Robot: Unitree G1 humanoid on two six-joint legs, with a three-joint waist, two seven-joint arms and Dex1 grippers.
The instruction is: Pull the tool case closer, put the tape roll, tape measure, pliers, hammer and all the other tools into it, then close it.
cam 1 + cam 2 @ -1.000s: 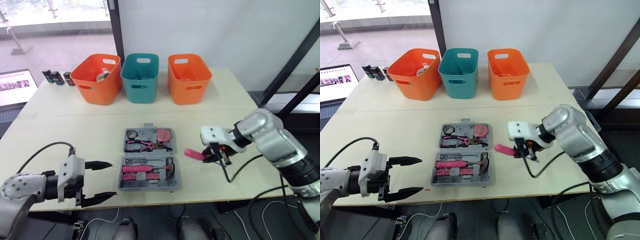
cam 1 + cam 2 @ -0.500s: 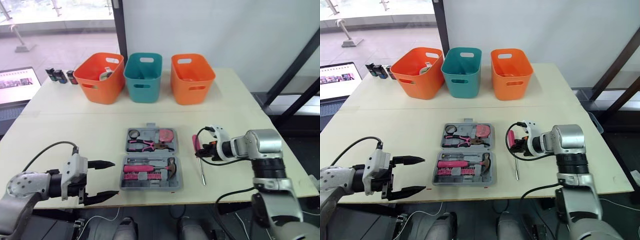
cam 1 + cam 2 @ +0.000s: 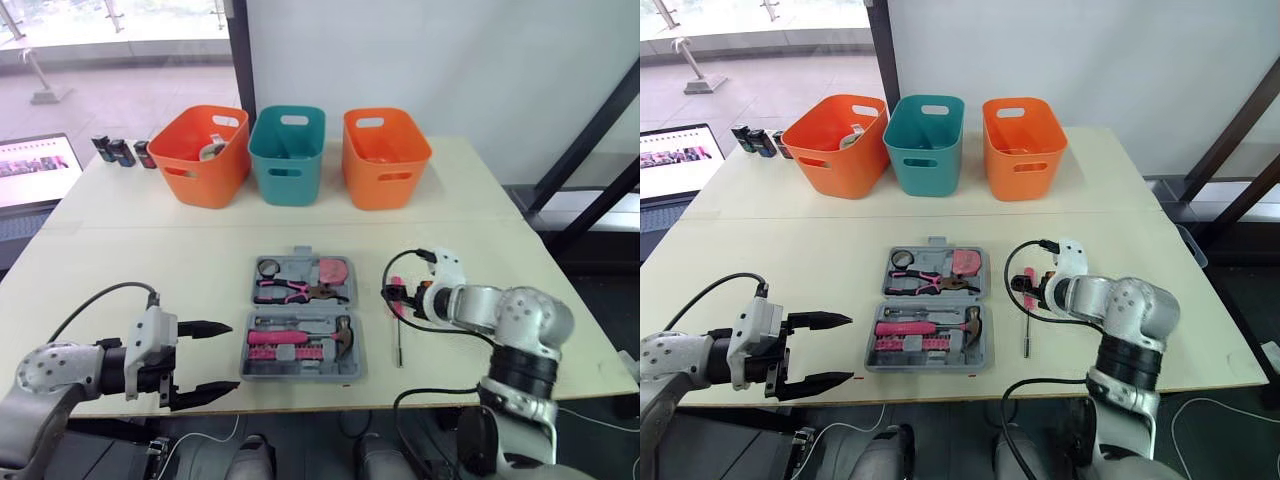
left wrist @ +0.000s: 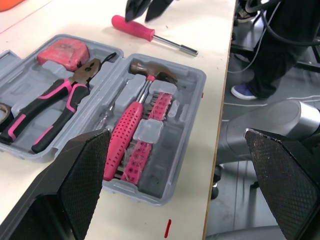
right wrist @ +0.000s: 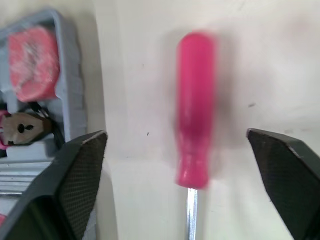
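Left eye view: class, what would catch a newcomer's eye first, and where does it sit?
The open grey tool case in the middle of the table, a pink hammer inside, draws the eye first. Right of it a pink screwdriver lies loose on the table, the right gripper over its handle with jaws open. At the far edge a teal tub stands between orange tubs.

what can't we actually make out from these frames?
Left orange bin, teal bin, right orange bin: contents, head views, mostly hidden by their own walls.
Dark items beside the left orange bin: too small to identify, head views.
Screwdriver tip type: cut by the edge in right wrist view, too small elsewhere.
Screen: cut by the edge, head views.
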